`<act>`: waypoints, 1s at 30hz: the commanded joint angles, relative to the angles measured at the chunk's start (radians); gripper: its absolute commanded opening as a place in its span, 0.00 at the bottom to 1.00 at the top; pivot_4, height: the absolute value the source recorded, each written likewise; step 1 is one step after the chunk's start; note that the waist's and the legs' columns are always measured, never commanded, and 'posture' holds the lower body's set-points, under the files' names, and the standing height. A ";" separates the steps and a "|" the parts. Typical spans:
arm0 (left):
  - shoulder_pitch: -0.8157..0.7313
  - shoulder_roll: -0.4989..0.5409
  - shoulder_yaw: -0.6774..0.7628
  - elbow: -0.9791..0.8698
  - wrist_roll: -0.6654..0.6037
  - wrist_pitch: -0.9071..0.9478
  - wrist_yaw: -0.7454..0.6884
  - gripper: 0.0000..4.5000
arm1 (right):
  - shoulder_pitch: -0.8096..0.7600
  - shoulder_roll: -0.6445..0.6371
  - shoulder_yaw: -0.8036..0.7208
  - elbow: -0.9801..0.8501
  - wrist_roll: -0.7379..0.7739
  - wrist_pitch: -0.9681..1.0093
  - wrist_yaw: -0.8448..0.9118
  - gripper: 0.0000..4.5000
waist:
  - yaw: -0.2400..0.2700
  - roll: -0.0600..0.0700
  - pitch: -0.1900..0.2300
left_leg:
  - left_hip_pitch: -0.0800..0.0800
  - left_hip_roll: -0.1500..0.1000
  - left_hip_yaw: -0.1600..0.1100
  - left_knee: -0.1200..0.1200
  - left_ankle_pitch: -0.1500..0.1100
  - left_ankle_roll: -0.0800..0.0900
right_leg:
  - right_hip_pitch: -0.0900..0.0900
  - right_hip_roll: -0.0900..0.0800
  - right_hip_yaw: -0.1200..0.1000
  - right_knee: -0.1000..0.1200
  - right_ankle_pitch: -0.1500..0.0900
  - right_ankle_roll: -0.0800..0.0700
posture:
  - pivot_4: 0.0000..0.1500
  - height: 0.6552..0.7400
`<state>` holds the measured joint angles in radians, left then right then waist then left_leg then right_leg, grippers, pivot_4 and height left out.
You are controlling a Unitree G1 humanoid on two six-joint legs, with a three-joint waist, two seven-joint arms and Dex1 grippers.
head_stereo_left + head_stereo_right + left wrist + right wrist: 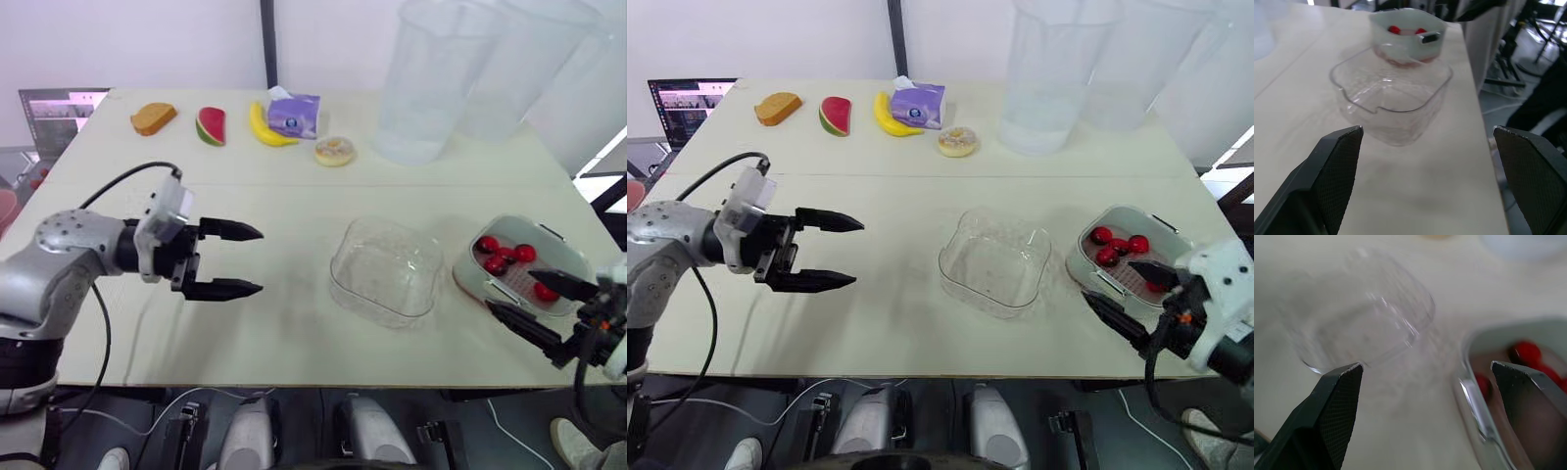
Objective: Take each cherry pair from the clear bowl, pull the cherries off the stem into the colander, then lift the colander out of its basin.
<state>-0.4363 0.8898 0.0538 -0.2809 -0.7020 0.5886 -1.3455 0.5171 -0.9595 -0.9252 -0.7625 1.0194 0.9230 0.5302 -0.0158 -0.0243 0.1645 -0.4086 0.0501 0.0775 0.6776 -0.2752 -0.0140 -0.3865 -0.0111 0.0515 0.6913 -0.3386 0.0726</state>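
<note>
Clear bowl (384,271), one, sits between the two claws and looks empty, so pulling seems done. Cherries (487,244), at least four counted, lie in the one colander (566,257), just beneath right claw (509,292). Colander not yet lifted from its basin (462,275). Both claws released, holding nothing. Left claw (245,260) hovers over the counter (294,333).
</note>
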 commanded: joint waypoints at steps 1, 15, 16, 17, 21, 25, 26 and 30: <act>-0.045 -0.009 -0.037 -0.029 0.039 -0.072 -0.033 0.99 | -0.043 -0.144 0.016 0.112 -0.003 0.140 0.025 1.00 | 0.000 0.000 0.000 | 0.000 0.000 0.001 0.000 0.000 0.000 | 0.000 0.000 0.001 0.000 0.000 0.000 | 1.00 1.00; -0.108 -0.067 -0.114 -0.050 0.086 -0.114 -0.014 0.99 | -0.366 -0.381 0.434 0.332 -0.125 0.216 0.170 1.00 | 0.002 0.000 0.000 | -0.002 0.000 0.000 0.000 -0.001 0.001 | -0.002 0.001 0.000 -0.002 0.000 0.001 | 1.00 1.00; -0.110 -0.069 -0.116 -0.051 0.087 -0.114 -0.013 0.99 | -0.384 -0.377 0.455 0.341 -0.135 0.212 0.177 1.00 | 0.002 0.000 0.000 | -0.002 0.000 0.000 0.000 -0.001 0.001 | -0.002 0.001 0.000 -0.002 0.000 0.001 | 1.00 1.00; -0.112 -0.070 -0.117 -0.052 0.087 -0.113 -0.012 1.00 | -0.398 -0.375 0.472 0.347 -0.146 0.209 0.183 0.94 | 0.002 0.000 0.000 | -0.002 0.000 0.000 0.000 -0.001 0.001 | -0.002 0.001 0.000 -0.002 0.000 0.001 | 1.00 1.00; -0.116 -0.069 -0.118 -0.052 0.087 -0.106 -0.007 1.00 | -0.448 -0.361 0.510 0.356 -0.177 0.210 0.198 0.57 | 0.001 0.000 0.000 | -0.002 0.000 0.000 0.000 -0.001 0.001 | -0.002 0.001 0.000 -0.002 0.000 0.001 | 1.00 1.00; -0.112 -0.069 -0.120 -0.057 0.089 -0.098 0.000 1.00 | -0.473 -0.350 0.533 0.349 -0.210 0.208 0.207 0.10 | 0.001 0.000 0.000 | -0.002 0.000 0.000 0.000 -0.001 0.001 | -0.002 0.001 0.000 -0.002 0.000 0.001 | 1.00 1.00; -0.111 -0.070 -0.120 -0.059 0.088 -0.096 0.001 1.00 | -0.476 -0.345 0.534 0.349 -0.215 0.208 0.210 0.04 | 0.001 0.000 0.000 | -0.002 0.000 0.000 0.000 -0.001 0.001 | -0.002 0.001 0.000 -0.002 0.000 0.001 | 1.00 1.00; -0.112 -0.071 -0.122 -0.060 0.087 -0.090 0.001 1.00 | -0.478 -0.342 0.537 0.339 -0.251 0.191 0.232 0.04 | 0.001 0.000 0.000 | -0.002 0.000 0.000 0.000 -0.001 0.001 | -0.002 0.000 0.000 -0.002 0.000 0.001 | 1.00 1.00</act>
<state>-0.5340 0.8170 -0.0673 -0.3166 -0.6112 0.4966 -1.3470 0.0499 -1.3052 -0.3713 -0.4092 0.7824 1.1268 0.7460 -0.0145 -0.0240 0.1647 -0.4105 0.0503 0.0776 0.6774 -0.2759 -0.0126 -0.3880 -0.0106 0.0518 0.6890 -0.3381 0.0735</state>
